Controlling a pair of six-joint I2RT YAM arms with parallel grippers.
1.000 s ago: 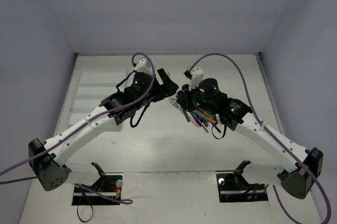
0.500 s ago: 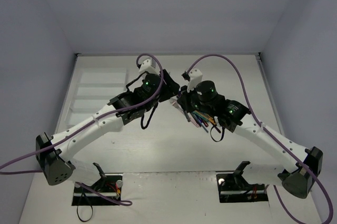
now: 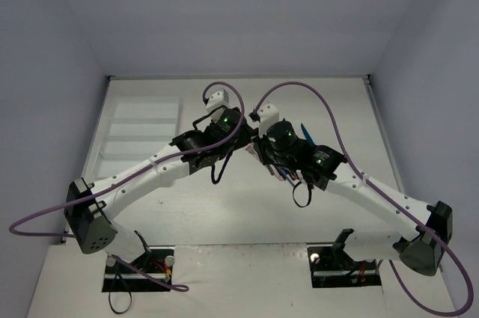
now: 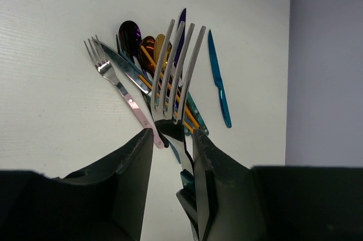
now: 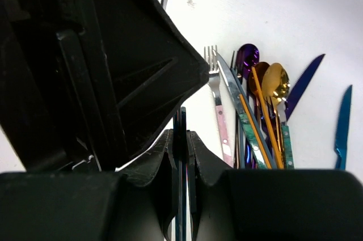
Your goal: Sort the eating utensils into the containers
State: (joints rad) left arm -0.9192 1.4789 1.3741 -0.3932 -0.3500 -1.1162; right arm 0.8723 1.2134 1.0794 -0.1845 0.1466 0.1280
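A silver fork (image 4: 178,71) with a blue-teal handle hangs above the table, tines pointing away in the left wrist view. My right gripper (image 5: 180,136) is shut on its thin handle (image 5: 182,117), seen edge-on. My left gripper (image 4: 172,136) straddles the fork's neck, which lies against the right finger (image 4: 199,156). A gap still shows on the left finger's side. The two grippers meet at mid-table, left gripper (image 3: 245,141) against right gripper (image 3: 259,145). The other eating utensils (image 4: 148,62) lie in a loose pile below. The white tray (image 3: 139,138) of containers sits at the far left.
In the pile are a pink-handled fork (image 4: 131,104), a purple spoon (image 5: 247,55), a gold spoon (image 5: 275,81) and a dark blue knife (image 5: 303,82). A teal knife (image 4: 219,81) lies apart on the right. The right arm hides most of the pile (image 3: 287,173) from above.
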